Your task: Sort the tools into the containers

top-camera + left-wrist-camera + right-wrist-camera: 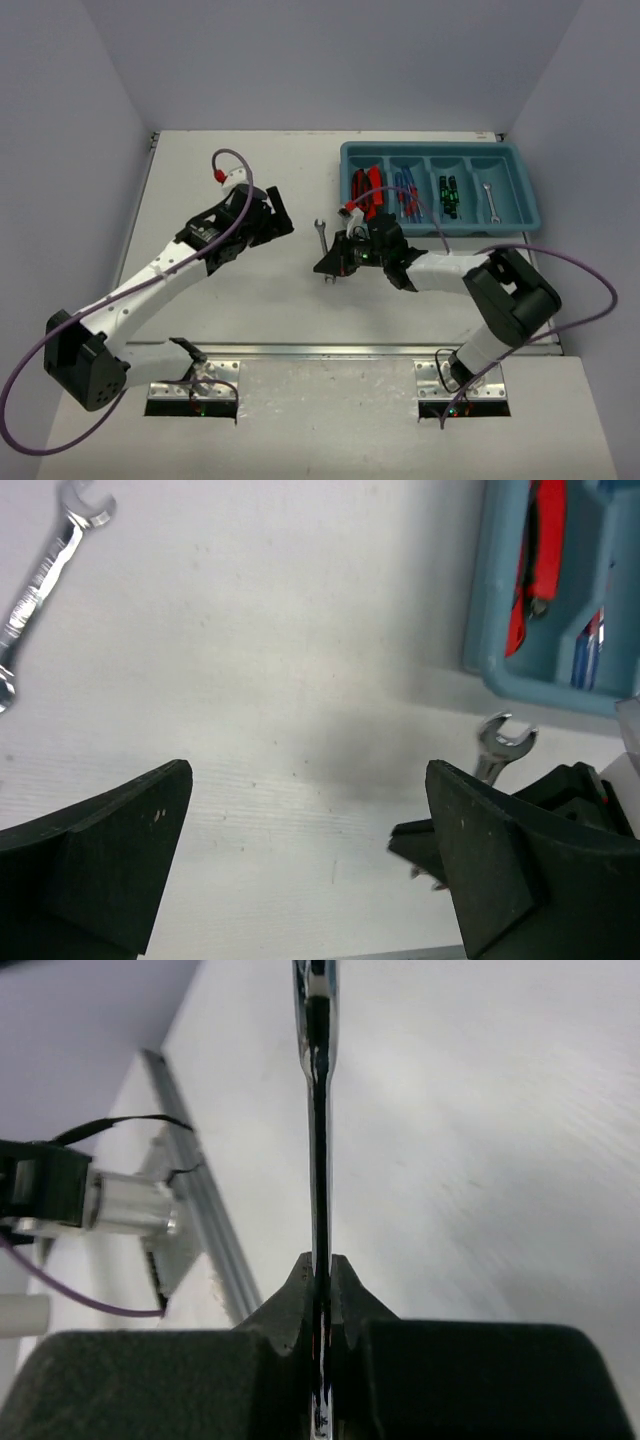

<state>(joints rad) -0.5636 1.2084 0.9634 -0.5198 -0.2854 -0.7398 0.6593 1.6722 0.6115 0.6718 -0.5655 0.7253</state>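
Observation:
The teal tray point(524, 207) sits at the far right. Its compartments hold red-and-black tools point(371, 192), blue screwdrivers point(405, 190), black screwdrivers with green marks point(449, 194) and a silver wrench point(490, 200). My right gripper point(332, 262) is shut on another silver wrench point(321, 232), left of the tray's near corner. In the right wrist view the pads point(320, 1260) clamp this wrench point(318, 1110) edge-on. My left gripper point(283, 212) is open and empty just left of it, above bare table point(308, 770). The held wrench point(500, 745) shows beside its right finger. A further wrench point(45, 575) lies on the table.
The tray's corner point(490, 630) with a red-and-black tool point(535, 570) shows at the top right of the left wrist view. A metal rail point(200, 1210) runs along the table edge in the right wrist view. Grey walls close in the table on three sides.

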